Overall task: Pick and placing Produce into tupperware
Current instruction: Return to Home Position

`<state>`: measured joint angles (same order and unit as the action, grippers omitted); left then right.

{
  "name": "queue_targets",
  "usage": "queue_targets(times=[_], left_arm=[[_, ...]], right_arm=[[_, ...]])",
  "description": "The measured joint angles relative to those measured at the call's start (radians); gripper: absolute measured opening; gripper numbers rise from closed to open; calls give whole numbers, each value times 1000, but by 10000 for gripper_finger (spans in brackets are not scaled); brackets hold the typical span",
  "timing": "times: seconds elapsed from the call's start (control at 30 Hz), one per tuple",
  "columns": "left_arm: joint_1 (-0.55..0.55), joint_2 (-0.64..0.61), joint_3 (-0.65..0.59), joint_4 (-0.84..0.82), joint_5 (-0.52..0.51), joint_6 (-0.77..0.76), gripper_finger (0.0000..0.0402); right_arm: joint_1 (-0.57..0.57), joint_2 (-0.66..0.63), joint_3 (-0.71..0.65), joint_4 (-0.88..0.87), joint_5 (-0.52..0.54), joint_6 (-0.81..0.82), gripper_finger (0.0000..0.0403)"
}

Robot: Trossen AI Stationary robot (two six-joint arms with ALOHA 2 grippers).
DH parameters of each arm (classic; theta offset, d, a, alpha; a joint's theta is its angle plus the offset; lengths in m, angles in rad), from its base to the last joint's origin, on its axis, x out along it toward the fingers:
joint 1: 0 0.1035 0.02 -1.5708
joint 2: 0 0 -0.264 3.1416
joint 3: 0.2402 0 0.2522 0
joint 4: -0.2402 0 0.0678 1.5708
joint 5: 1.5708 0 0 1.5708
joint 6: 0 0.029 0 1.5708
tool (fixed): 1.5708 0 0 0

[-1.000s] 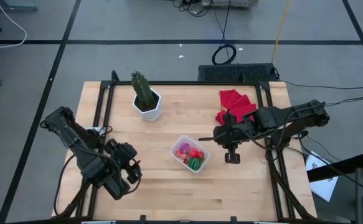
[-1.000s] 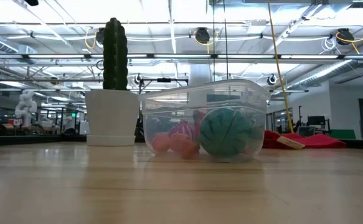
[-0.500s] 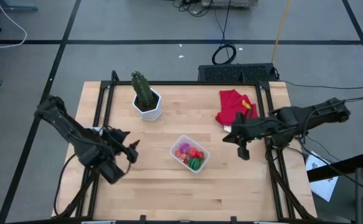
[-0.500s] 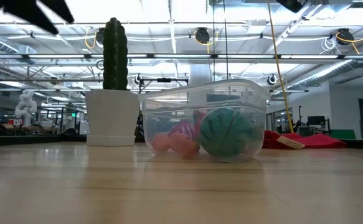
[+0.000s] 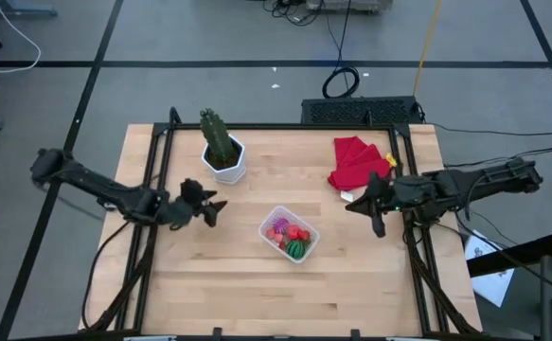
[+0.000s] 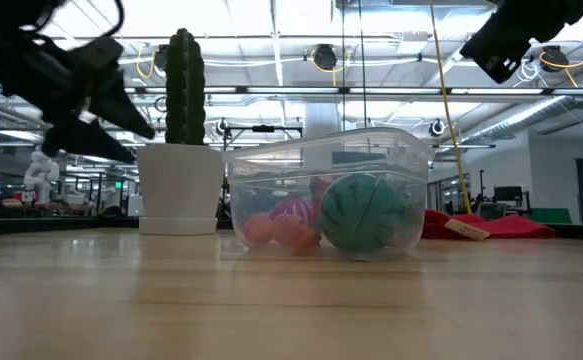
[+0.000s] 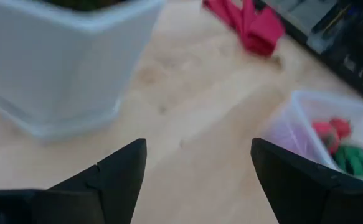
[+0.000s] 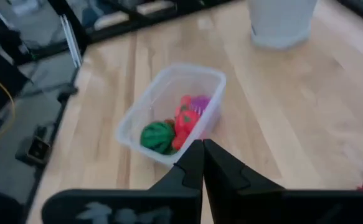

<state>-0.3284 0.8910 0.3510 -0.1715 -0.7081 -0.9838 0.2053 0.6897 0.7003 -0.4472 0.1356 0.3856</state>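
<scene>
1. Task items. The tupperware [image 6: 271, 175] stands near the middle of the bench [image 5: 238, 294], in front of the white pot [image 6: 179, 185] that carries the cactus [image 6: 184, 85]. The green striped melon [image 6: 363, 213], the purple ridged piece [image 8: 200, 102] and the red berries [image 8: 184, 118] all lie inside it. I see no loose produce on the bench, so I judge the loading complete.

2. Left tool [image 7: 198, 146]. It hangs above the bench's left part, near the white pot and apart from the tupperware. Its fingers are spread wide and hold nothing.

3. Right tool [image 8: 203, 146]. It hangs at the bench's right edge, just in front of the red cloth [image 5: 356, 161] and well apart from the tupperware. Its fingers are pressed together with nothing between them.

4. Reading. Both arms stand outboard of the container and above the bench surface. I judge this does not fit a move to the home position: the left tool has come down close enough to the pot to knock it.
</scene>
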Motion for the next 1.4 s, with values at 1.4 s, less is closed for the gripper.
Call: queue_targets(times=[1.4], left_arm=[[920,81,-96,700,837,568,292]], right_arm=[[-75,-689,-504,275,152,-275,0]])
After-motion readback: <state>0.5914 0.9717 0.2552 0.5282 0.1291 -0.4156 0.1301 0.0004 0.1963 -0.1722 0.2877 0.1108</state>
